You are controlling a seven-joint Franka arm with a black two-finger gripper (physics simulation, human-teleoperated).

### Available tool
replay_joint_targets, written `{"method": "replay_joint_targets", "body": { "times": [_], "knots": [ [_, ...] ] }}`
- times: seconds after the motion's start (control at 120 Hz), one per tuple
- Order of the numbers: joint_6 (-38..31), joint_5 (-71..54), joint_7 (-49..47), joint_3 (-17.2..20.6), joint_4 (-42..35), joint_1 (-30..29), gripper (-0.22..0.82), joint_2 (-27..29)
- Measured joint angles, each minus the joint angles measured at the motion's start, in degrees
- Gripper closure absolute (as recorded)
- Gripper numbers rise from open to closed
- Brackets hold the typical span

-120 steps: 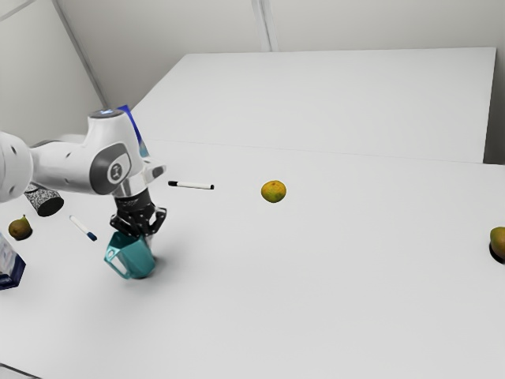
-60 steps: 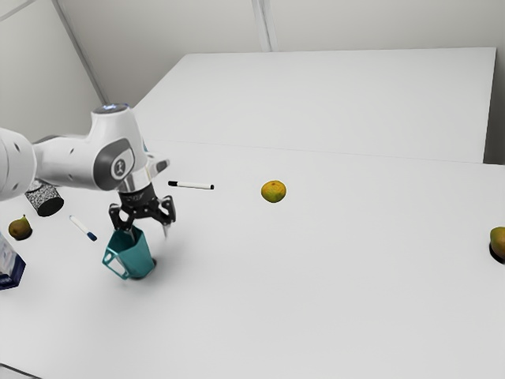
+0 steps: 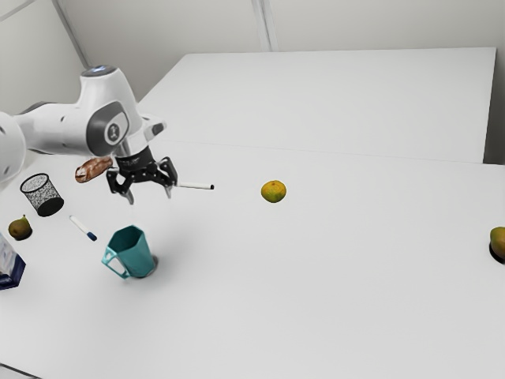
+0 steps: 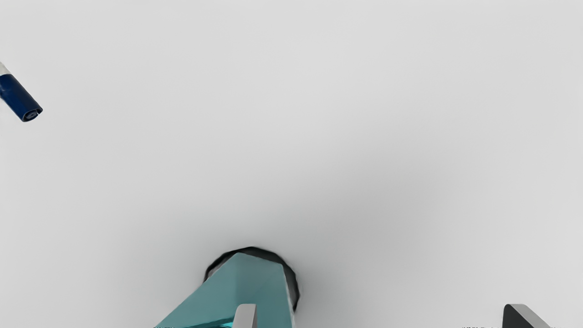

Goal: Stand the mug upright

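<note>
Black and two-fingered, the gripper (image 3: 150,197) hangs in the air above the mug in the exterior view, its fingers spread wide and holding nothing. The teal mug (image 3: 132,251) stands on its base on the table, mouth upward and leaning slightly, with its handle toward the exterior view's left. In the wrist view the gripper (image 4: 381,315) has its two fingertips far apart, and the mug (image 4: 246,282) is partly visible behind one of them, a dark round edge around its base.
A blue-capped marker (image 3: 83,228), a mesh cup (image 3: 43,196), a pear (image 3: 20,228) and a carton (image 3: 9,264) lie or stand at the exterior view's left. Behind the gripper are a brown item (image 3: 93,168) and another marker (image 3: 196,185); an orange fruit (image 3: 274,191) is farther right.
My gripper has opened, let go of the mug and risen clear of it. The mug stands as it did a second ago.
</note>
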State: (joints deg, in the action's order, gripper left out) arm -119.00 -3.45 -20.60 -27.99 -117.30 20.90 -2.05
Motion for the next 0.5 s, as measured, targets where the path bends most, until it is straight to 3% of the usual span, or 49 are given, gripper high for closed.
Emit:
{"method": "replay_joint_targets", "body": {
  "times": [0.1,0.167,0.233,0.5],
  "knots": [
    [2.55,-0.37,1.46,1.07,2.37,-0.89,0.01,0.04],
    [4.58,-0.5,2.63,5.65,4.35,-5.18,0.01,0.07],
    [7.1,-0.57,4.06,7.59,7.46,-6.87,0.0,0.08],
    [16.98,-1.66,9.5,7.86,17.93,-6.38,0.0,1.31]
  ]
}}
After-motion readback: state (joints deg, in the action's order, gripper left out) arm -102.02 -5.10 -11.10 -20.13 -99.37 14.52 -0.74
